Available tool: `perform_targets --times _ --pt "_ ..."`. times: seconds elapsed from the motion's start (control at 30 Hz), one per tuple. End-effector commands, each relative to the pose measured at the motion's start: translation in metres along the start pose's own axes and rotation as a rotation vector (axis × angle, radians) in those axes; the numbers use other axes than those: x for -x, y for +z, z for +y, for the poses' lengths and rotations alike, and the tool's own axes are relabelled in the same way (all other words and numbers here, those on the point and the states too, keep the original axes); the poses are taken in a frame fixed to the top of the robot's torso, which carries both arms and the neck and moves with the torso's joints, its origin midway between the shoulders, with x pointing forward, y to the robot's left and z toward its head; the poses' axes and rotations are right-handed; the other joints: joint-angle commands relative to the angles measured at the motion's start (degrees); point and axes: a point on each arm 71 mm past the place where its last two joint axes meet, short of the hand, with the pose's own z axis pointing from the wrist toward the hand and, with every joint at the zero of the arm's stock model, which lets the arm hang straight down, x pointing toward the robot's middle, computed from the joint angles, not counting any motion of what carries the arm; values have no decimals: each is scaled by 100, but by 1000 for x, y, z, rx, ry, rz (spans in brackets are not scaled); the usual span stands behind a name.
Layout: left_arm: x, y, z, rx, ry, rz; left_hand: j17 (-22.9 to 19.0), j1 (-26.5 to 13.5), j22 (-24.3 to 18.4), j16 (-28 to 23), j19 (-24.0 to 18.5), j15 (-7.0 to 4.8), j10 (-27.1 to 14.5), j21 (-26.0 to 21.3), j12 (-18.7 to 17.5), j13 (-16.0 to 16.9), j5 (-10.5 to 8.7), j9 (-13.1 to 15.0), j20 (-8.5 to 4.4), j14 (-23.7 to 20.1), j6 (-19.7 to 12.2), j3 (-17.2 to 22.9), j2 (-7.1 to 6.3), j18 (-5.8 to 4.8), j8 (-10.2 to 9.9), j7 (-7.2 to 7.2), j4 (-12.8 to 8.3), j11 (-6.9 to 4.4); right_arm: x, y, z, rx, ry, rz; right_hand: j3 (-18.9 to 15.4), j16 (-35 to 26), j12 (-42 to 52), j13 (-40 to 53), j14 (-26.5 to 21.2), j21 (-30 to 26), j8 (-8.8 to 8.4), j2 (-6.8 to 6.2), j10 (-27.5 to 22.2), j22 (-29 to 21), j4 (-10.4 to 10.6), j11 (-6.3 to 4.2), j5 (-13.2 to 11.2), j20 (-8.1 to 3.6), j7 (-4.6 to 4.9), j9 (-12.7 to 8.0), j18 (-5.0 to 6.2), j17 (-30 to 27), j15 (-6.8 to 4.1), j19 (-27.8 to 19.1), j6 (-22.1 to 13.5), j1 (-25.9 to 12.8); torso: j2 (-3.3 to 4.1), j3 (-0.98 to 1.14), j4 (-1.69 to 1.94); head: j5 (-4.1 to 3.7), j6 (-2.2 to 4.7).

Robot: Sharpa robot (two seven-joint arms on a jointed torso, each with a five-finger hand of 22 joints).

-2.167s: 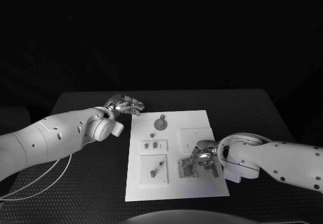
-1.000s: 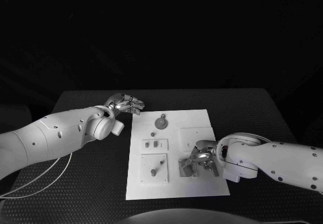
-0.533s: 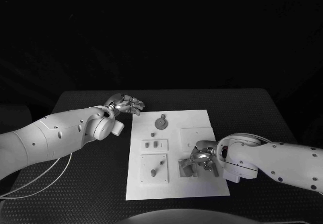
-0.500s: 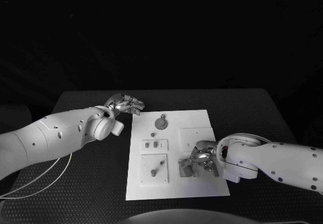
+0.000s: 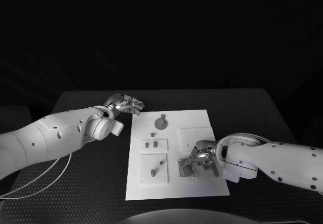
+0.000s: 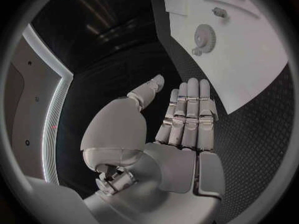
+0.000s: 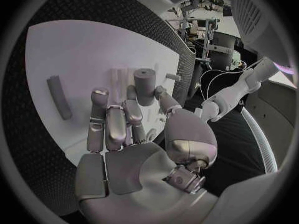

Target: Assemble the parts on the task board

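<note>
A flat white rectangular task board (image 5: 192, 122) lies mid-table, long side running away from the robot. On it, a round grey gear-like part (image 5: 160, 123) sits at the far end, small grey pegs (image 5: 155, 145) rest in a raised panel mid-board, and a grey cylindrical part (image 7: 144, 85) lies flat near the right edge.

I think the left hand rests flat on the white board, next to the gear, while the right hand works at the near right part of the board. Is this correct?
Not quite. The left hand is not on the white board: it is beside the board's far left corner, over the black table, as the head view shows. The gear lies on the board, apart from it. The right hand is indeed at the near right part.
</note>
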Motion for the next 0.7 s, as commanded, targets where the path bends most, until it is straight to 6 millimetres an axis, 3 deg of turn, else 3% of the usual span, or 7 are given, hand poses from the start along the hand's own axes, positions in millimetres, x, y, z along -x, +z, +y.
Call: perform_targets --times 0.03,0.2,0.27,0.4,0.63,0.7 --pt "-2 0 -2 -9 -7 11 11 -46 -6 -31 22 -3 -27 -3 11 -6 6 -6 24 51 -20 -15 11 53 20 12 33 30 0 0 -1 0 -5 -5 1046 -18 -49 -35 -46 -60 -43 -784 -103 30 1201 3 -13 -170 50 -11 136 -20 -26 40 -32 -269 0 -1 1 0 -2" --pt "-2 0 -2 -9 -7 12 14 -45 -6 -33 22 -3 -27 -3 11 -6 6 -7 24 52 -20 -15 10 54 20 12 33 29 0 0 0 3 -4 -5 1012 8 -16 -6 -59 -7 -26 -848 -124 106 1353 2 -17 -138 48 32 161 15 -42 -9 -56 -306 0 1 1 1 1" --pt "-2 0 -2 -9 -7 11 15 -45 -6 -34 22 -3 -27 -3 11 -6 6 -7 24 52 -20 -15 10 54 21 12 33 29 0 0 -1 2 -3 -5 594 27 1 14 -88 29 -8 -653 -155 129 1162 1 -19 -137 33 82 161 35 -52 -93 -83 -354 0 2 0 1 4" --pt "-2 0 -2 -9 -7 11 16 -44 -7 -35 22 -3 -27 -3 11 -7 6 -7 24 52 -20 -15 10 54 21 12 32 30 0 0 -2 1 -2 -7 447 27 3 14 -103 40 -3 -471 -164 122 1041 -12 12 -149 36 105 161 32 -55 -120 -90 -315 1 2 -1 2 6" --pt "-2 0 -2 -9 -7 11 21 -42 -7 -39 22 -3 -27 -3 12 -8 6 -8 24 53 -20 -15 9 54 22 11 31 29 1 -2 -1 18 -10 -17 232 29 21 26 -91 55 -3 -278 -149 115 799 -14 16 -152 30 123 161 54 -58 -134 -79 -245 1 4 0 -3 6" --pt "-2 0 -2 -9 -7 11 22 -41 -8 -40 21 -3 -27 -3 12 -8 6 -8 23 53 -20 -15 9 54 22 11 30 29 2 -3 -2 34 -23 -31 121 31 36 34 -81 72 -1 -75 -130 118 459 -14 11 -152 28 132 161 58 -57 -129 -66 -29 0 6 0 -3 13"
